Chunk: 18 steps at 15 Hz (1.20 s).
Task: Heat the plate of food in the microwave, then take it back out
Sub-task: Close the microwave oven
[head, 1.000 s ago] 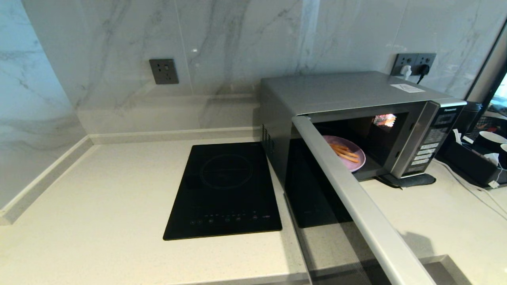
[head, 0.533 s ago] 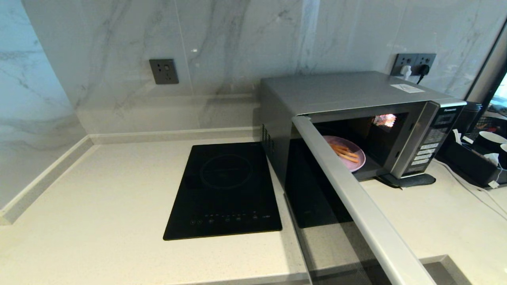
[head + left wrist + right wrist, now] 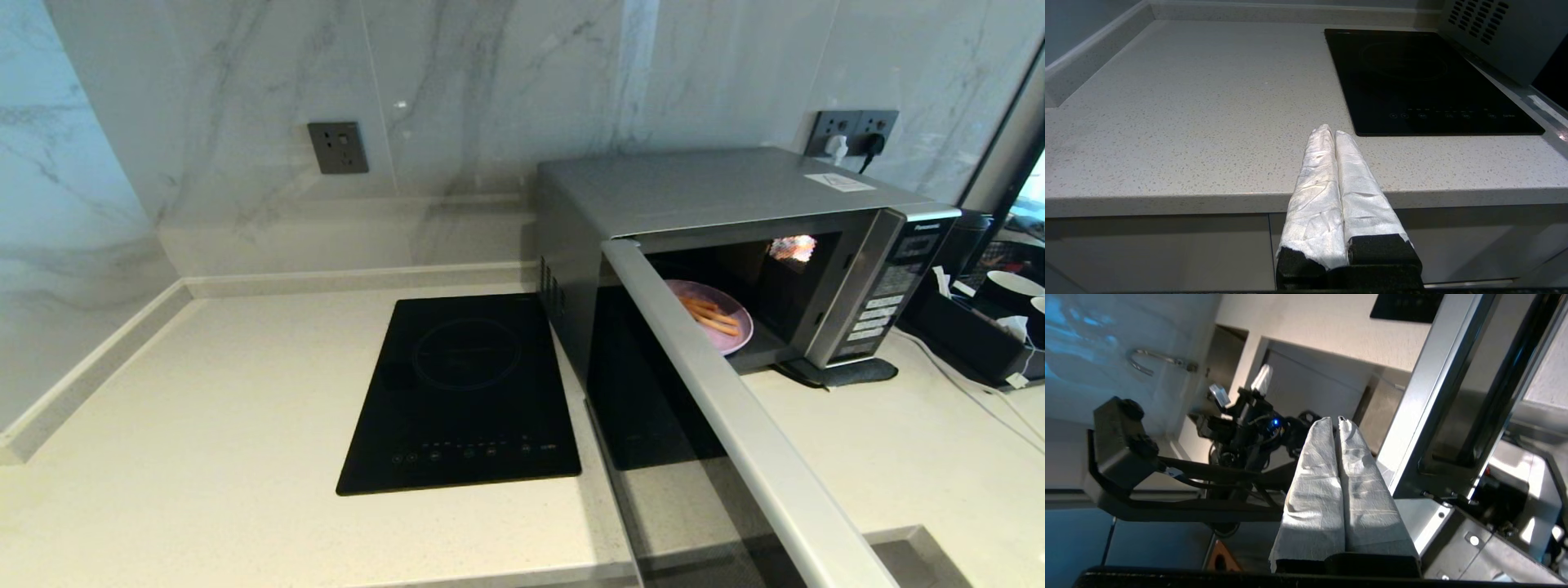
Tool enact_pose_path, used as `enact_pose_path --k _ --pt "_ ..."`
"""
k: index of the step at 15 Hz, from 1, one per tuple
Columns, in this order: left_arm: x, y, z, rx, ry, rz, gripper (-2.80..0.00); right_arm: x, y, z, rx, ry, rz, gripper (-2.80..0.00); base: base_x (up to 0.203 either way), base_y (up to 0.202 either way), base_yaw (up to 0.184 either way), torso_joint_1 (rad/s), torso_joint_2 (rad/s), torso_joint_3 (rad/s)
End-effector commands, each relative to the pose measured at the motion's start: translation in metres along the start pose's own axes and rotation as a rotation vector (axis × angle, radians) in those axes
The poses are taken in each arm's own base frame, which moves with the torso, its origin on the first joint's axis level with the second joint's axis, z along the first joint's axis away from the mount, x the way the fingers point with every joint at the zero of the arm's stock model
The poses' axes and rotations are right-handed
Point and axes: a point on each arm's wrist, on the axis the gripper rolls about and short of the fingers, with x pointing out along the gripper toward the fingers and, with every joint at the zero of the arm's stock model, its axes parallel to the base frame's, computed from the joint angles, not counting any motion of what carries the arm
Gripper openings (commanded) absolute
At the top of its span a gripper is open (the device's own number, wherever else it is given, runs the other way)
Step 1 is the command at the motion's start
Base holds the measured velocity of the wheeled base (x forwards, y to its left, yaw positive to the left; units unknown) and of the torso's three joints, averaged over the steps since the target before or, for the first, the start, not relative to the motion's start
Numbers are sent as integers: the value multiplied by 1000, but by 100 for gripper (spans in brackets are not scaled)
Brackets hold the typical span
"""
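The silver-grey microwave (image 3: 702, 192) stands on the counter at the right with its door (image 3: 735, 425) swung wide open toward me. Inside the cavity sits the lilac plate of food (image 3: 718, 318), orange fries showing, partly hidden behind the door's top edge. Neither arm appears in the head view. My left gripper (image 3: 1331, 130) is shut and empty, held before the counter's front edge, left of the hob. My right gripper (image 3: 1336, 419) is shut and empty, raised beside the open door's (image 3: 1437, 396) silver edge, well above counter height.
A flat black induction hob (image 3: 465, 392) is set into the pale counter (image 3: 204, 425) left of the microwave. Black containers, white cups and cables (image 3: 996, 318) crowd the far right. Marble wall with sockets (image 3: 337, 147) runs behind. The robot's other arm and base show past the right fingers.
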Motion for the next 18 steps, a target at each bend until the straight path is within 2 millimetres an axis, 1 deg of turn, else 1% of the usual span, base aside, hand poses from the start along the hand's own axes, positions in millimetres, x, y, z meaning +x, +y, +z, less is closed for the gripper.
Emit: enact_pose_path --k 1,3,5,7,11,15,18 --pt "0 0 0 0 0 0 -280 26 1 9 14 87 -27 -280 0 0 0 0 0 0" --pt "0 0 0 0 0 0 -280 42 0 13 20 137 -46 -280 0 0 0 0 0 0" --pt "0 0 0 0 0 0 -280 62 -4 17 38 186 -93 -280 0 0 0 0 0 0" --pt "0 0 0 0 0 0 -280 77 -3 18 37 230 -109 -280 0 0 0 0 0 0" --pt "0 0 0 0 0 0 -280 102 -1 10 21 340 -151 -280 0 0 0 0 0 0" --pt "0 0 0 0 0 0 -280 128 -5 -3 11 459 -280 -280 0 0 0 0 0 0" --pt "0 0 0 -1 0 0 -280 139 -6 -5 14 495 -305 -280 0 0 0 0 0 0"
